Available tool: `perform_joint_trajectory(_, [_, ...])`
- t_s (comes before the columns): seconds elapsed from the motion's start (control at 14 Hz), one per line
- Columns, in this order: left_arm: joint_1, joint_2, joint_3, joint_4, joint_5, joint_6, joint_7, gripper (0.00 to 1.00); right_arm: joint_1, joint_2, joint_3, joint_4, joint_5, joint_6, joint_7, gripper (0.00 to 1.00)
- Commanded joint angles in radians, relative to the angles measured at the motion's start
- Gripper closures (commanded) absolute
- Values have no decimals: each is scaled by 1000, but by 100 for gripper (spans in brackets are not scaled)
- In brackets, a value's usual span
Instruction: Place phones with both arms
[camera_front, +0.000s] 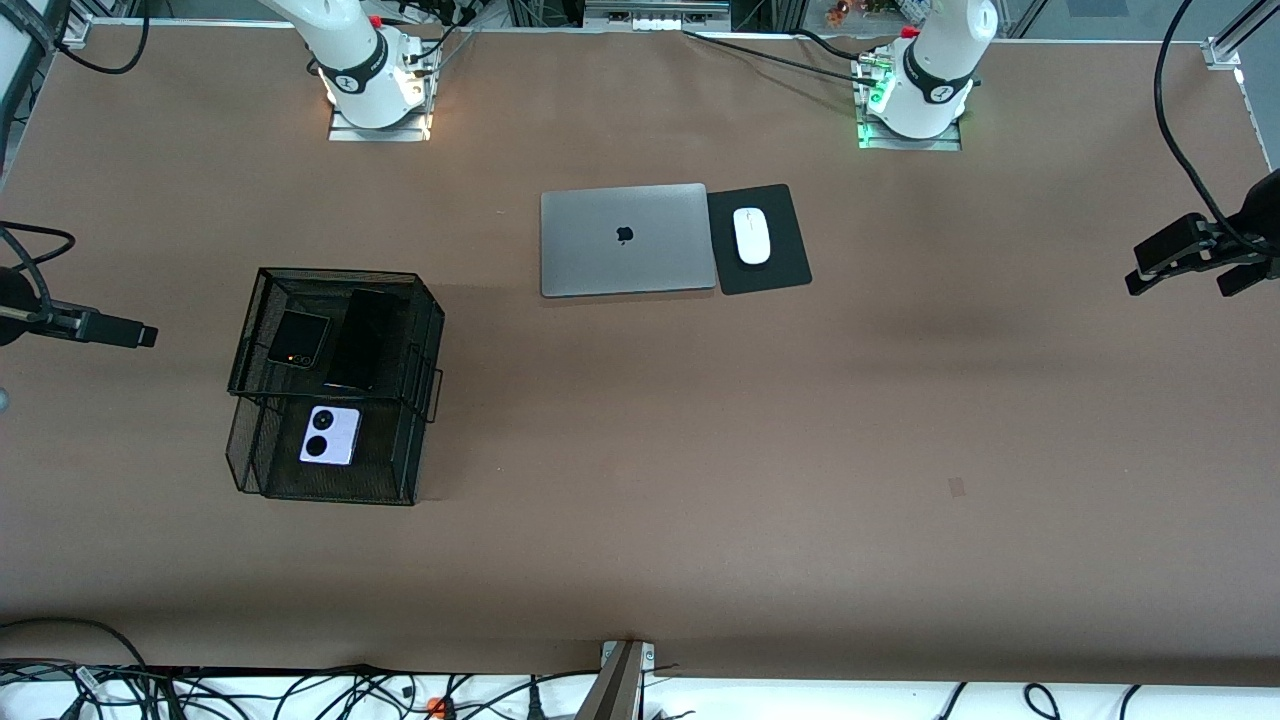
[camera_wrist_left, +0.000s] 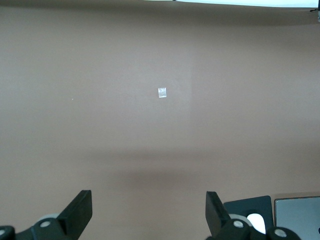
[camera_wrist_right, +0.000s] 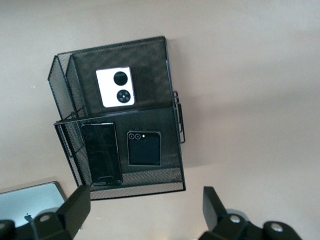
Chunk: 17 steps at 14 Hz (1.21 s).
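Lengthwise, the slab phone (camera_front: 360, 338) runs twelve-to-six in the upper mesh tray (camera_front: 420, 345), flip phone (camera_front: 298, 339) beside; lavender phone (camera_front: 331, 435) below. Left end effector (camera_wrist_left: 149, 212) and right end effector (camera_wrist_right: 146, 207) spread apart.

1. Left gripper (camera_wrist_left: 149, 215): raised above bare tabletop toward the left arm's end, fingers spread wide, nothing between them.
2. Right gripper (camera_wrist_right: 146, 212): raised at the right arm's end, fingers spread wide, holding nothing.
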Motion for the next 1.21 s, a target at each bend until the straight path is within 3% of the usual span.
perform_joint_trajectory(0.0, [7, -3, -2, -5, -7, 9, -1, 0, -147, -86, 228, -55, -144, 57, -45, 2])
perform_joint_trajectory(0.29, [10, 0, -2, -6, -7, 9, -1, 0, -143, -330, 244, -511, -161, 405, -48, 1])
perform_joint_trajectory(0.36, [10, 1, -2, -5, -9, 9, -2, 0, -140, -351, 244, -550, -163, 432, -48, 1])
perform_joint_trajectory(1.14, [12, 3, -2, -3, -9, 9, -2, 0, -103, -344, 253, -505, -180, 362, 4, 0])
